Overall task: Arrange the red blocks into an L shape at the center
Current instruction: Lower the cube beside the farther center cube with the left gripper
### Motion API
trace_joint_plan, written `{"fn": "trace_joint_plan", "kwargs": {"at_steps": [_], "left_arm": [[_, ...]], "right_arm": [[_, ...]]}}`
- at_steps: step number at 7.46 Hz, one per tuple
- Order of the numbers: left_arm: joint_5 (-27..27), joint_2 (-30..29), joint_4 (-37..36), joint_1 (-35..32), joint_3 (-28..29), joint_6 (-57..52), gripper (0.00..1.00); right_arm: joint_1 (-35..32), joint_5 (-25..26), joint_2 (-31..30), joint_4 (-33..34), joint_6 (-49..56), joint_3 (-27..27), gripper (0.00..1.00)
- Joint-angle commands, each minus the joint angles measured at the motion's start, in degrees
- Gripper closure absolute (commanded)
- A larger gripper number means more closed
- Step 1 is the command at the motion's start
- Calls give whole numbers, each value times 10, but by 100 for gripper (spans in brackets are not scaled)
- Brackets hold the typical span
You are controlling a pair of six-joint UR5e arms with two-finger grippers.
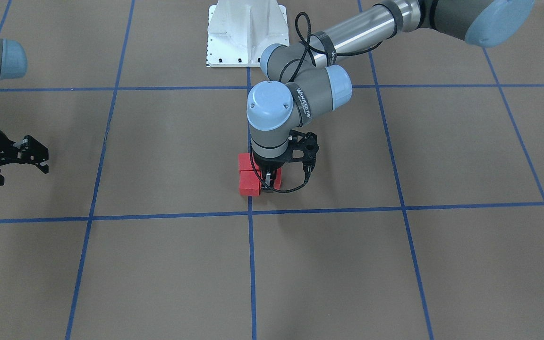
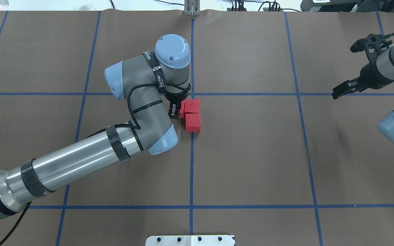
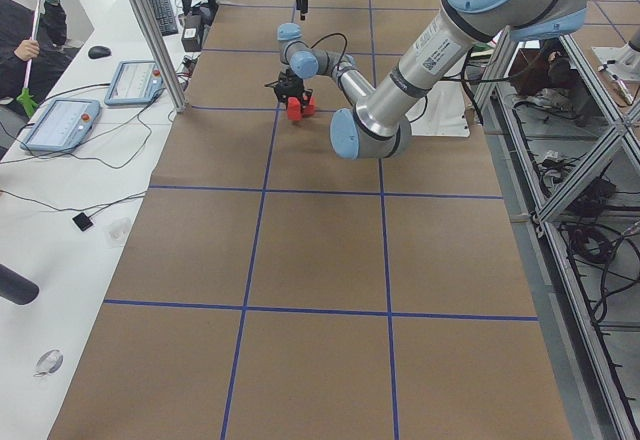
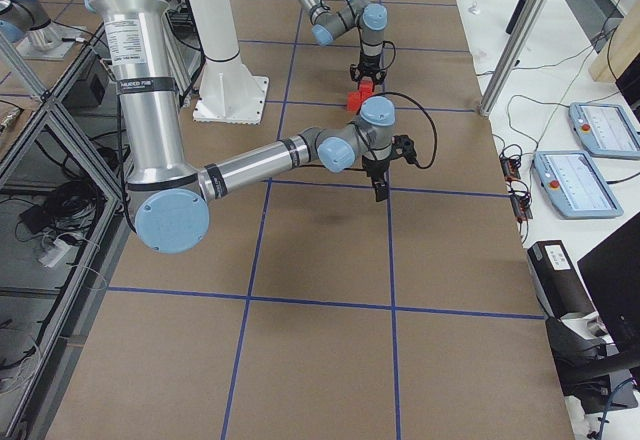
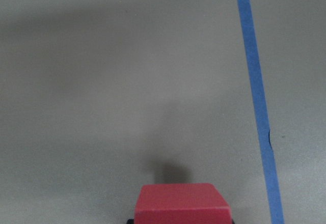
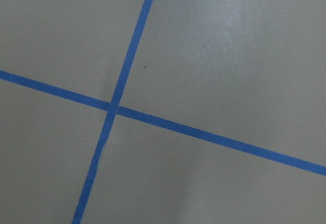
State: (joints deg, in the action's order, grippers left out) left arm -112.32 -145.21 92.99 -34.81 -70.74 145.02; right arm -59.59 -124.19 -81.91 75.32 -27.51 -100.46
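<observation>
Item: red blocks (image 2: 193,118), three small matte cubes with plain faces, uniformly red, each far smaller than a grid square. Location: the center (image 2: 214,104), on brown floor just to the robot's side of the crossing of the middle blue tape lines (image 2: 192,94). The far block (image 2: 192,106) and near block (image 2: 193,123) lie flat on the floor, touching face to face. They form a short row along the tape line that runs away from the robot, and that line passes under both. The third block (image 2: 182,112) is on the robot's left of the far block, just beside it. Whether those two touch cannot be told, nor whether the third block rests on the floor or sits slightly above it. Together the three outline an L. Over the third block: left gripper (image 2: 174,112), pointing straight down, jaws drawn in to the block's width. One finger is on the block's robot-facing side, the other opposite, with the block between them. The left wrist view shows the third block (image 5: 184,203) low and centred, with a tape line to its right. Also present: right gripper (image 1: 42,158), well apart toward the robot's right, above bare floor, jaws spread and holding nothing.
</observation>
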Motion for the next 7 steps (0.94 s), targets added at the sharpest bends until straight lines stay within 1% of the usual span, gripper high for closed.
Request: {"fn": "trace_joint_plan", "kwargs": {"at_steps": [1,3,5,7], "left_arm": [[0,-1,0,-1,1,-1,64],[0,-1,1,-1,4,-1,63],[0,-2,1,0,4,-2,34],[0,-2,1,-1,4,-3,31]], "right_arm": [[0,0,1,0,0,0,1],[0,0,1,0,0,0,1],[0,0,1,0,0,0,1],[0,0,0,0,0,1,1]]}}
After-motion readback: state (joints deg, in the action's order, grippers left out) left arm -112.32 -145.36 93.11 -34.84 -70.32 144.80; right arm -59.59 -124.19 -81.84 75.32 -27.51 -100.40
